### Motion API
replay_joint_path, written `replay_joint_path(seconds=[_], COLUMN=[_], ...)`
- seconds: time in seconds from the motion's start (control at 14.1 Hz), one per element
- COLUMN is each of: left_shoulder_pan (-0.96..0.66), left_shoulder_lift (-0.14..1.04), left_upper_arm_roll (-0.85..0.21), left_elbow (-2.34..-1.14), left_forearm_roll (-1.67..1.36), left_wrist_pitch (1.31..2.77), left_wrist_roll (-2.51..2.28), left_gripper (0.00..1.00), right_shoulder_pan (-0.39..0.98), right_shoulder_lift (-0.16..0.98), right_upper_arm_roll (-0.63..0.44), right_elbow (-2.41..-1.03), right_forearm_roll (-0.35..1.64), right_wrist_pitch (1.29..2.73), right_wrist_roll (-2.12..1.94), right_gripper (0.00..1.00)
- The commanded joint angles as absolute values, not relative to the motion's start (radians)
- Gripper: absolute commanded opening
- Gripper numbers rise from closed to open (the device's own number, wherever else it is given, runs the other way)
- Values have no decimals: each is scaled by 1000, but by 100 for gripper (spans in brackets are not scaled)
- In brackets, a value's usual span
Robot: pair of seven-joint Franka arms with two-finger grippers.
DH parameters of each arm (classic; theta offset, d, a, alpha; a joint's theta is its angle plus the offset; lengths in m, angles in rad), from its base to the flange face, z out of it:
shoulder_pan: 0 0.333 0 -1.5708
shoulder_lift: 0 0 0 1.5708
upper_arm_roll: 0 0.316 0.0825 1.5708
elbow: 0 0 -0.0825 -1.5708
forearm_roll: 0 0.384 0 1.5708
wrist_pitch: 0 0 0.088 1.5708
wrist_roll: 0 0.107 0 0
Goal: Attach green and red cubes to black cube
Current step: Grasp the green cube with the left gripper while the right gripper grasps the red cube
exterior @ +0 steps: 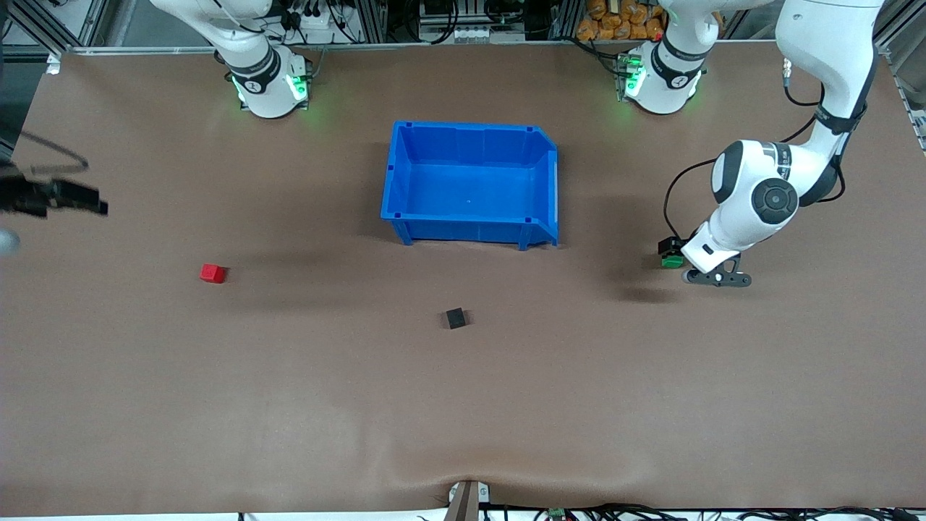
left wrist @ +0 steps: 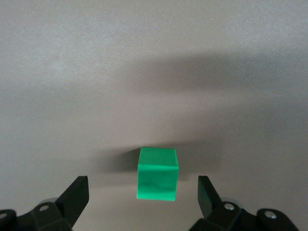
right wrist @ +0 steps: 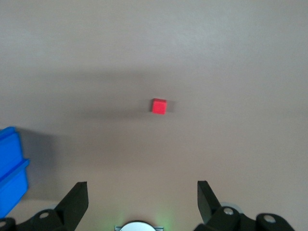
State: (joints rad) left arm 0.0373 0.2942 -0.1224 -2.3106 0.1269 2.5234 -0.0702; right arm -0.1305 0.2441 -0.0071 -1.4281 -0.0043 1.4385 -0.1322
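Observation:
The green cube (exterior: 672, 261) rests on the table toward the left arm's end. My left gripper (exterior: 668, 250) hangs over it, open. In the left wrist view the green cube (left wrist: 157, 173) sits between the spread fingers (left wrist: 77, 192) of the left gripper (left wrist: 142, 185), touching neither. The red cube (exterior: 213, 273) lies toward the right arm's end and also shows in the right wrist view (right wrist: 159, 106). The black cube (exterior: 455, 318) lies between them, nearer the front camera. My right gripper (exterior: 72, 197) is high in the air at the right arm's end, open and empty (right wrist: 142, 190).
A blue bin (exterior: 470, 127) stands mid-table, farther from the front camera than the black cube; its corner shows in the right wrist view (right wrist: 10, 168). The brown table surface stretches wide around the cubes.

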Motion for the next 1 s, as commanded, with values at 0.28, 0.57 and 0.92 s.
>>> replay_joint_path(seconds=[0.28, 0.57, 0.92], left_shoulder_pan=[26, 14, 15], left_shoulder_lift=[380, 396, 403], left_upper_arm_roll=[-124, -124, -124], left_elbow=[-2289, -2263, -2260], left_forearm_roll=[176, 176, 176], left_wrist_pitch=[2554, 2554, 2554], left_wrist_roll=[-57, -57, -58], left_gripper=[100, 100, 68], right_shoulder_pan=[-294, -273, -258], right_shoulder_lift=[511, 618, 658], right_upper_arm_roll=[5, 5, 8], right_elbow=[-1394, -1416, -1649], right_forearm_roll=[95, 124, 126], right_wrist_pitch=[1635, 1621, 1808], right_wrist_roll=[-517, -142, -91], right_gripper=[100, 100, 100])
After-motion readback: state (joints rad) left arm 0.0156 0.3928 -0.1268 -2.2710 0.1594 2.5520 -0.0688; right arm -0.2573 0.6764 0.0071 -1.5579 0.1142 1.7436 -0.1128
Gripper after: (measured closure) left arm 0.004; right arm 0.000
